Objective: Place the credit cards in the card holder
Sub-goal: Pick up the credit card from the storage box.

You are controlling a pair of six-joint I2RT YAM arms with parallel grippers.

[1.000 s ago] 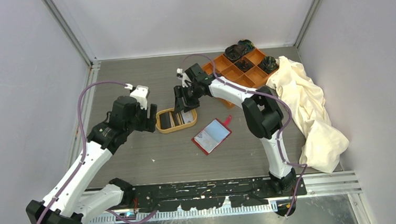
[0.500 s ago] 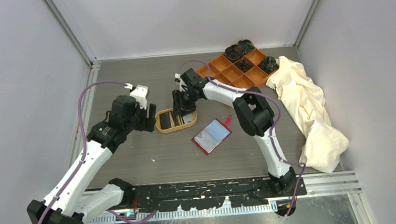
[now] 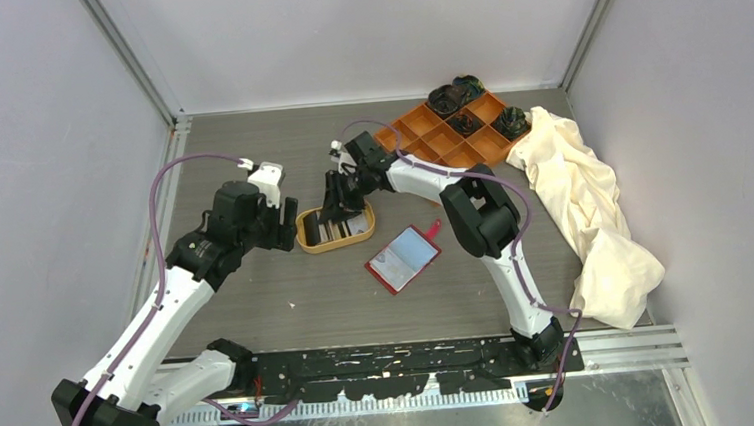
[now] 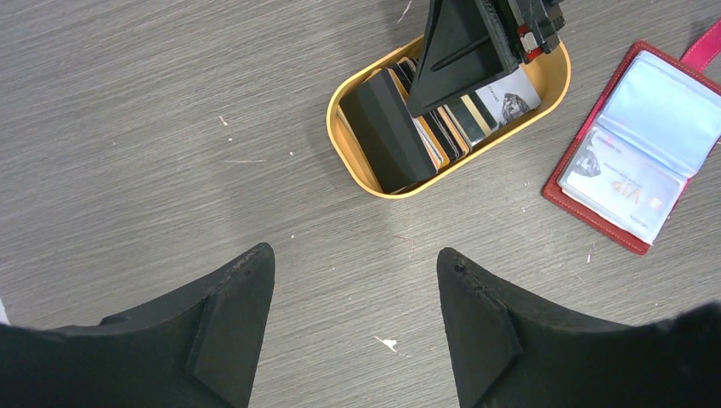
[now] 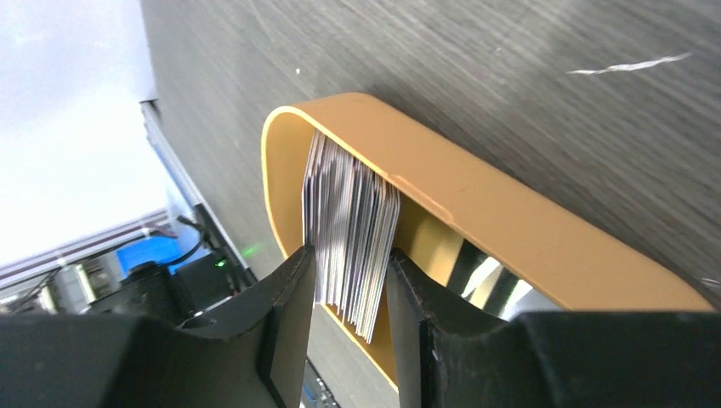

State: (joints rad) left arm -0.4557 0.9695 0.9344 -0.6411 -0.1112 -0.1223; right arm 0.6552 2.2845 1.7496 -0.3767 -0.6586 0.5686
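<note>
Near the middle of the tabletop (image 3: pixel 260 311) an oval tan dish (image 3: pixel 307 240) is seen, and the credit cards (image 5: pixel 349 221) are packed on edge inside it, dark and pale ones together. The right gripper (image 3: pixel 336 211) is lowered into the dish from its 12 o'clock side. On the right wrist view its jaws are still part open around a sheaf of the credit cards: one finger is at each outer face of the sheaf, and the card edges fan out a little above the fingers (image 5: pixel 293 297). Whether the sheaf is lifted off the dish floor cannot be told.

At 9 o'clock of the dish the left gripper (image 4: pixel 353 252) is held above bare tabletop. Its jaws are released, spread wide, and nothing is between them or touched by them.

At 4 o'clock of the dish, near but apart from it, the card holder (image 3: pixel 403 258) is laid open and flat, red cover down and clear pockets up, its red tab pointed towards 1 o'clock. A pale card marked VIP is seen inside one pocket.

Towards 1 o'clock of the tabletop an orange nine-compartment tray (image 3: pixel 425 127) is placed, dark items being held in several compartments. Along the 3 o'clock side a crumpled cream cloth (image 3: pixel 583 209) is heaped against the tray.
</note>
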